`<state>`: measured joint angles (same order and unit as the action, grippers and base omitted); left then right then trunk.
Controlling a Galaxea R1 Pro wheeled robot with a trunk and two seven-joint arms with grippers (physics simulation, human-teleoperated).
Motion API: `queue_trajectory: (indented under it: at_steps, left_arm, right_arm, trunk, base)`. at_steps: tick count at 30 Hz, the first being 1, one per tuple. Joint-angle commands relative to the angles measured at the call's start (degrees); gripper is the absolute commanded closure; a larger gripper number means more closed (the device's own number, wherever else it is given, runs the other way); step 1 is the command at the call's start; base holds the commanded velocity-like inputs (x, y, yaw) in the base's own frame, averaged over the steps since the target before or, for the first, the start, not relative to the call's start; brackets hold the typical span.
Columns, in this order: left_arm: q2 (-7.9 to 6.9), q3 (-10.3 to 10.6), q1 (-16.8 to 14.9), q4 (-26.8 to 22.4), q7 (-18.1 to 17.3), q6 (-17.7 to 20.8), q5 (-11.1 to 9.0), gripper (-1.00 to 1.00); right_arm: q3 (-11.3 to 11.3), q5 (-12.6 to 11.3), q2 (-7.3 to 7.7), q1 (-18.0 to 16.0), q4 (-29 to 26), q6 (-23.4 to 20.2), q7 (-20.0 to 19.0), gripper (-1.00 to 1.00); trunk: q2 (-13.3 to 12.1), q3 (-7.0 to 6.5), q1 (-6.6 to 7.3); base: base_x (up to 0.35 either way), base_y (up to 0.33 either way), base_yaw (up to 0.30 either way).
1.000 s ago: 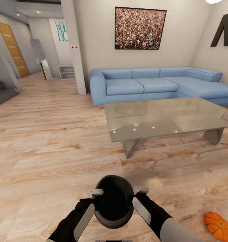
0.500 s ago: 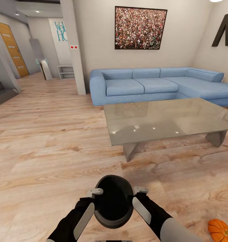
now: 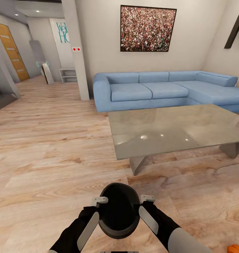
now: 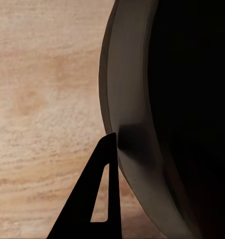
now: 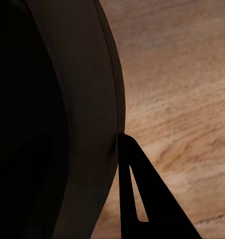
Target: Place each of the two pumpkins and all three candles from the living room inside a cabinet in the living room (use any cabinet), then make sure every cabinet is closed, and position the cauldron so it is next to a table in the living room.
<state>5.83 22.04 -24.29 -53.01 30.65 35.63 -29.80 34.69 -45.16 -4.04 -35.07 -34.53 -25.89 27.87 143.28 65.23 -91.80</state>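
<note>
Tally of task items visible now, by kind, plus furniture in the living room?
cauldron: 1, between the left tool and right tool
pumpkin: 1, cut off at the picture's edge, on the floor
candles: 0 seen
glass coffee table: 1
blue sofa: 1
Total: 4

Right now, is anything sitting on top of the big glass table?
No, the glass table has a bare top showing just small light reflections, and the cauldron is held above the floor nearer the robot.
</note>
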Motion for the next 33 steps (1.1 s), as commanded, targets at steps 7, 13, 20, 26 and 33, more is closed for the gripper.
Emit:
queue_trajectory:
  at_steps: [7,13,20,26,33]
  left_arm:
    - [-0.03,0.2,-0.1,-3.4,-0.5,-0.7,-2.2,1.00]
    - [-0.03,0.2,-0.1,-3.4,-0.5,-0.7,-2.2,1.00]
    - [-0.03,0.2,-0.1,-3.4,-0.5,-0.7,-2.2,1.00]
    - [-0.03,0.2,-0.1,-3.4,-0.5,-0.7,-2.2,1.00]
    - [-0.03,0.2,-0.1,-3.4,-0.5,-0.7,-2.2,1.00]
  right_arm:
    - [-0.5,0.5,0.24,-0.1,-0.1,-0.4,0.4,1.00]
    - [-0.6,0.5,0.22,-0.1,-0.1,-0.5,0.4,1.00]
    - [-0.6,0.5,0.25,-0.1,-0.1,-0.5,0.5,1.00]
    - [-0.6,0.5,0.24,-0.1,-0.1,-0.5,0.4,1.00]
    - [-0.6,0.5,0.26,-0.1,-0.1,-0.5,0.5,1.00]
  trunk:
    - [0.0,0.05,0.00]
    - [0.0,0.00,0.00]
    - [0.0,-0.01,0.00]
    - [0.0,-0.01,0.00]
    - [0.0,-0.01,0.00]
  base:
    - [0.200,0.000,0.000]
    - [0.158,0.000,-0.074]
    - [0.017,0.000,-0.013]
    - [0.042,0.000,0.000]
    - [0.107,0.000,0.000]
